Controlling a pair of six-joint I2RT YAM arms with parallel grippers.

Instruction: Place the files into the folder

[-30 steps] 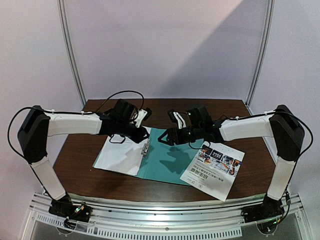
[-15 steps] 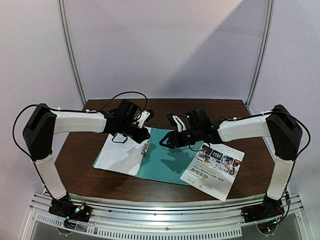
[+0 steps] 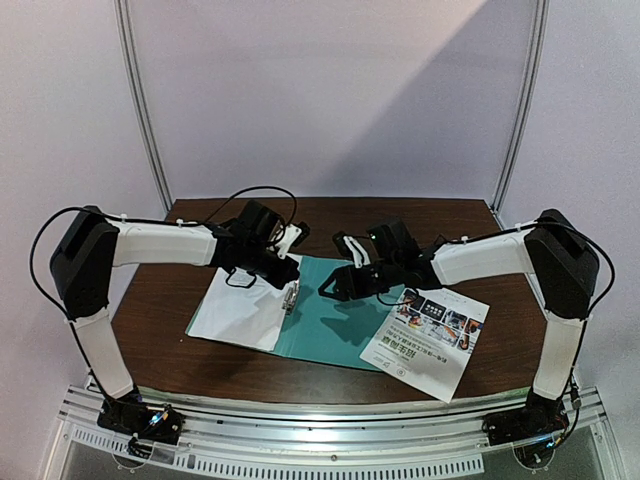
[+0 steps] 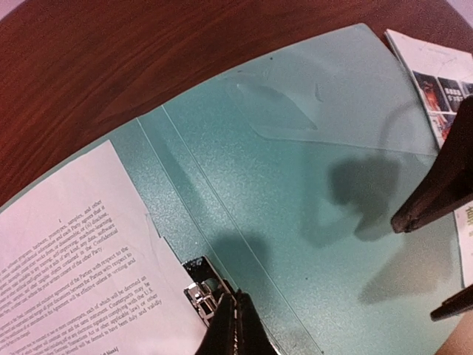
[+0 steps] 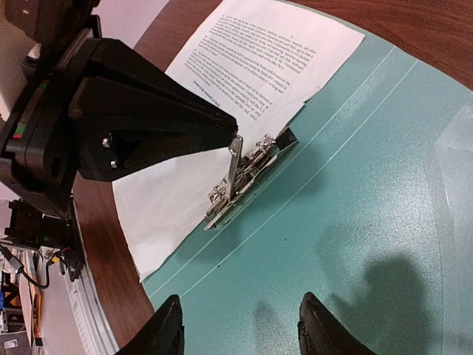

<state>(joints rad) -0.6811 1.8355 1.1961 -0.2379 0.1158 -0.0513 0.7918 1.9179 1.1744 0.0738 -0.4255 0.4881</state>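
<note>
Since a second ago my left gripper (image 5: 233, 137) has shut, and its fingers now pinch the clip (image 5: 247, 174) by its raised lever. My right gripper (image 5: 240, 325) hovers spread over the open teal folder (image 3: 325, 335). The text sheet (image 3: 235, 310) lies on the folder's left flap and the colour sheet (image 3: 425, 340) at its right edge, on a dark wooden table (image 3: 160, 300) between pale walls (image 3: 330, 100).

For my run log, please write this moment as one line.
left gripper: shut on clip lever | right gripper: open above folder | text sheet: on folder's left flap | colour sheet: at folder's right edge
</note>
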